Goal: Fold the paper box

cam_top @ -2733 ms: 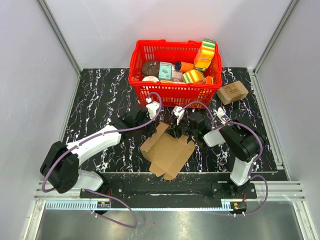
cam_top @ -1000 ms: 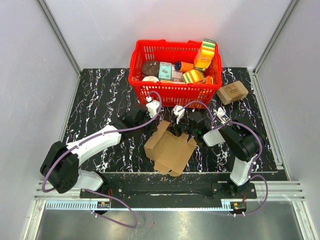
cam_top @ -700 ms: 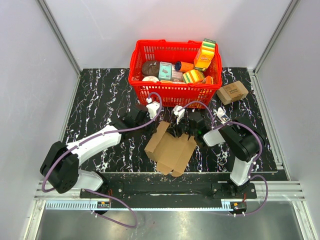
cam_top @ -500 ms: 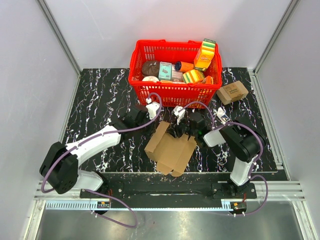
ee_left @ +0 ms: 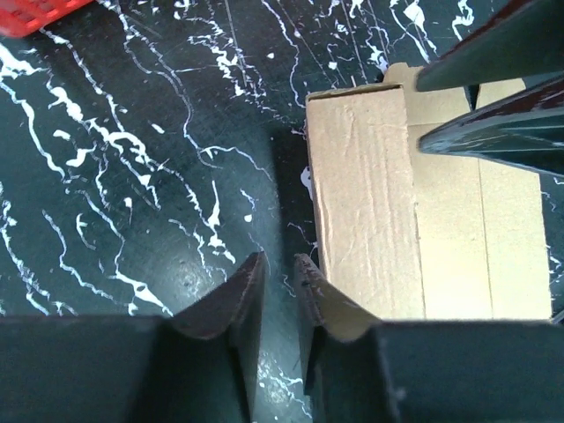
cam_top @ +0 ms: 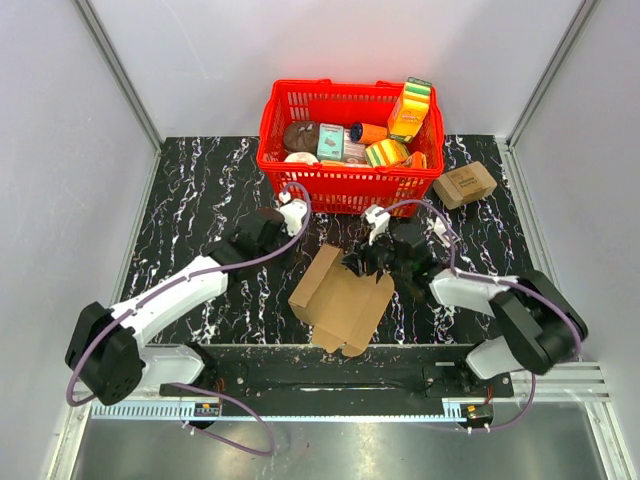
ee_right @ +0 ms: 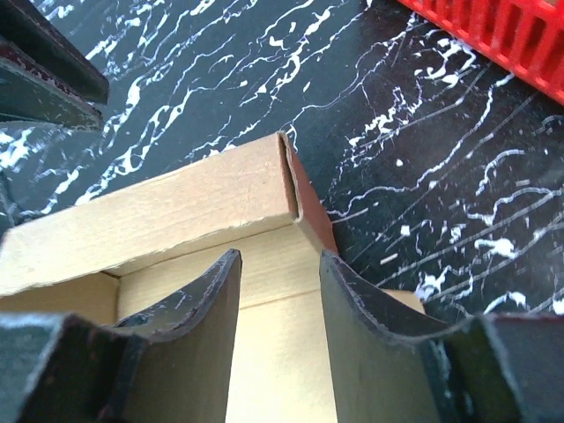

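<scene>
While its jaws stand a slit apart on nothing, the left end effector (ee_left: 279,264) hangs over the bench (ee_left: 132,176) just beside the box (ee_left: 370,220). The right end effector (ee_right: 279,260), wider open and empty, hovers above the box, to the right of a raised flap (ee_right: 176,207). The box lies mid-bench, toward the near edge.
</scene>
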### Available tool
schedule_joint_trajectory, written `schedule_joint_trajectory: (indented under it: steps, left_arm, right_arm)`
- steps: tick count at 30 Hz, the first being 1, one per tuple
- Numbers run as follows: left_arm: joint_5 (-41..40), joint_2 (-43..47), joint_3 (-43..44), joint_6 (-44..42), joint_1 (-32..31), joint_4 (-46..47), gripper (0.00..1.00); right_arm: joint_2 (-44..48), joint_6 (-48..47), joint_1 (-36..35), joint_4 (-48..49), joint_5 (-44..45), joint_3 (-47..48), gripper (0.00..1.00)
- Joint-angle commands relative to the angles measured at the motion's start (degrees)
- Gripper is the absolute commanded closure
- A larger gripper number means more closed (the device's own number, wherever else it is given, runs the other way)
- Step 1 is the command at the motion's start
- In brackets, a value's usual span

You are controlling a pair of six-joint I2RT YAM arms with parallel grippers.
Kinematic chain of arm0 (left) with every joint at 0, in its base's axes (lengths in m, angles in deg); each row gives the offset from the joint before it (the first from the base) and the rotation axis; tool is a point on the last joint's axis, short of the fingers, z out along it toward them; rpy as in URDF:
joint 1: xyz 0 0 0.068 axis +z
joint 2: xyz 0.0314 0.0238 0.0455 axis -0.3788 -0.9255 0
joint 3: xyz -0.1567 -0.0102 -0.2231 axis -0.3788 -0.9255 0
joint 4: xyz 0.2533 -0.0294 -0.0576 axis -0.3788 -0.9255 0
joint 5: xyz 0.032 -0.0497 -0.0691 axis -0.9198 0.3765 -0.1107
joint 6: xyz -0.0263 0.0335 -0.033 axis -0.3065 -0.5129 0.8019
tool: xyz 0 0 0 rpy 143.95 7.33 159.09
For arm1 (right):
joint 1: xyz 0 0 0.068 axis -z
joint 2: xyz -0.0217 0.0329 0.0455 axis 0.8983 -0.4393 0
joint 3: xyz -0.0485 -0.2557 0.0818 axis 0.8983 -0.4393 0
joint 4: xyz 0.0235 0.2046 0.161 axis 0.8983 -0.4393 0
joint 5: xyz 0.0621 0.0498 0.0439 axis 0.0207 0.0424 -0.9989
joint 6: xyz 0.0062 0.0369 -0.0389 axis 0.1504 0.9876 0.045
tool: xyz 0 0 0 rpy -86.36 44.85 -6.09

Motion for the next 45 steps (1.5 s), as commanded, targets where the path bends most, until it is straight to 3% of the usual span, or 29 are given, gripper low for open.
schedule_joint_trajectory:
  steps: [1,3,6,10,15,20,25,32,38,41,45]
  left_arm:
    - [-4.5,5.11,3.04,-0.7,0.34,-0.77,0.66]
    - [-5.29,6.78,2.78,-0.44,0.34,-0.77,0.6]
    - [-5.38,8.9,2.16,0.44,0.34,-0.42,0.59]
    - [-4.85,11.01,1.2,0.97,0.25,-0.51,0.58]
    - [-3.01,11.98,-0.38,2.55,0.16,-0.33,0.57]
    - [-1.16,11.72,0.14,1.42,-1.94,-0.24,0.5]
    - [-6.87,8.82,3.3,-1.05,-7.04,-2.79,0.38]
    - [-5.91,9.69,0.85,0.62,-8.19,-0.34,0.37]
    - [-6.34,7.59,2.68,-0.43,-10.64,-0.24,0.35]
    - [-10.73,3.29,5.84,-2.28,-14.42,-2.34,0.25]
    - [-19.07,-2.86,10.68,-3.77,-19.95,-6.48,0.18]
  right_arm:
    - [8.59,10.59,-0.39,-10.99,8.35,-1.8,0.53]
    - [12.63,14.37,-0.48,-16.52,12.31,-1.8,0.53]
    - [19.48,17.27,-0.39,-22.42,16.0,-2.32,0.53]
    - [28.19,23.34,-0.39,-34.01,28.11,-0.49,0.49]
    - [32.95,29.41,0.83,-48.35,37.81,2.24,0.45]
    - [30.85,34.59,6.28,-53.2,34.31,2.51,0.42]
    - [29.35,38.9,10.24,-55.92,33.15,1.54,0.37]
    - [32.77,40.58,17.44,-61.2,40.01,2.33,0.27]
    - [31.73,38.56,22.81,-60.06,34.31,3.48,0.27]
    - [30.76,38.91,23.08,-58.65,31.67,2.69,0.26]
    - [31.11,38.91,23.34,-57.6,30.43,0.93,0.26]
